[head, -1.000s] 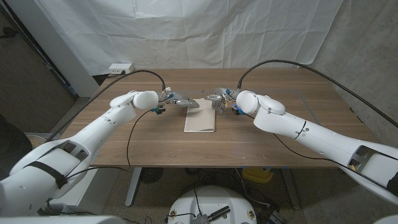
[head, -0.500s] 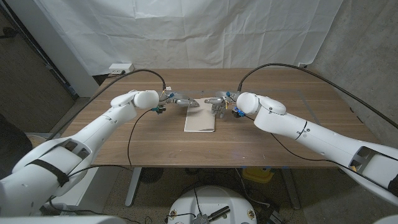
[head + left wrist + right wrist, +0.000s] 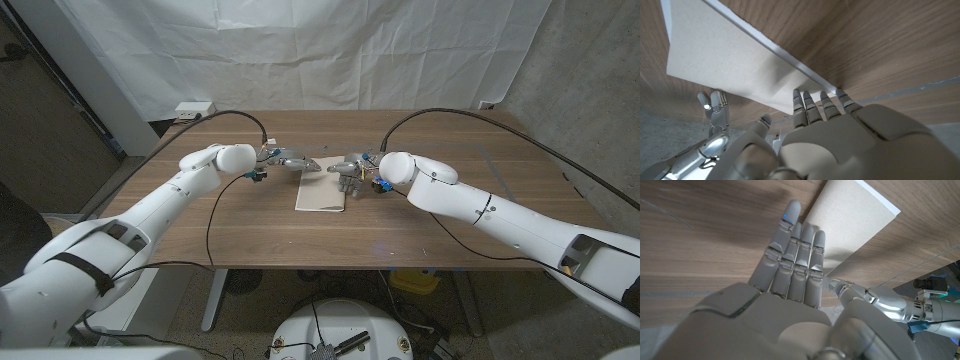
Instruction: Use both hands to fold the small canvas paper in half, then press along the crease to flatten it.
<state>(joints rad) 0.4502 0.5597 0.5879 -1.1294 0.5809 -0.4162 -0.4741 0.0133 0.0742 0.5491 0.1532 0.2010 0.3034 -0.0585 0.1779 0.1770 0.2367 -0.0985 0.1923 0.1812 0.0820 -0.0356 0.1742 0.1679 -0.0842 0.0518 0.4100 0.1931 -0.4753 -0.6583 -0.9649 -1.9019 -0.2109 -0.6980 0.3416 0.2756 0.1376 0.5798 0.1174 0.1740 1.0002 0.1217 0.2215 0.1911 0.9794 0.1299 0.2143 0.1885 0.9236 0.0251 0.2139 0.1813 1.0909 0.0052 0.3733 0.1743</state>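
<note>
Both hands are seen at the far end of the canvas paper (image 3: 321, 195), on a wooden table (image 3: 430, 225). Left hand (image 3: 293, 161) fingertips (image 3: 810, 100) are laid on the paper's far left corner; nothing is gripped, fingers extended close together. Right hand (image 3: 349, 168) fingers (image 3: 795, 255) are stretched straight and pressed side by side at the paper's far right edge, holding nothing. A white backdrop (image 3: 300, 50) is hung behind, and a white box (image 3: 195, 108) is seen beside the table's far left corner. Beige, matte, rectangular, with a white edge, the paper lies mid-table.
</note>
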